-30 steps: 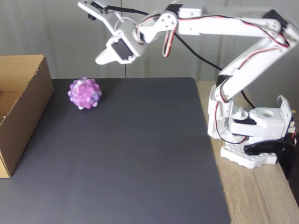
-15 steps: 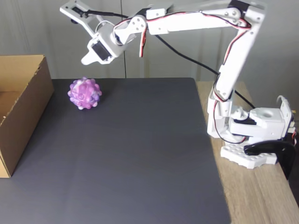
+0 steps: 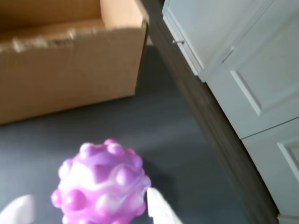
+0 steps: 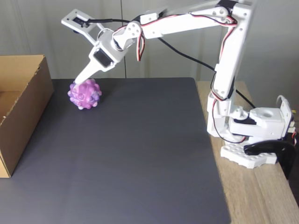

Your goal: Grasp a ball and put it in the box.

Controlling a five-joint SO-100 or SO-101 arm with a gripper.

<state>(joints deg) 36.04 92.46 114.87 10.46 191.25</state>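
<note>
The ball [image 4: 84,94], knobbly and mottled purple, pink and white, lies on the dark mat near its far left corner. My gripper [image 4: 78,80] slants down onto it from the upper right and reaches its top. In the wrist view the ball [image 3: 100,184] sits between my two white fingertips [image 3: 160,209], one on each side, with my gripper [image 3: 88,211] open around it. The box [image 4: 21,105], brown cardboard with no lid, stands at the mat's left edge, a short way left of the ball. Its wall [image 3: 70,74] rises just beyond the ball in the wrist view.
The dark mat [image 4: 131,154] covers most of the table. The arm's base [image 4: 252,135] stands on bare wood [image 4: 261,196] at the right. Grey cabinet doors [image 3: 247,70] run close behind the mat's far edge.
The arm has swung left and dipped down. The gripper, which hung high above the mat, has come down to the ball. Ball and box have not moved.
</note>
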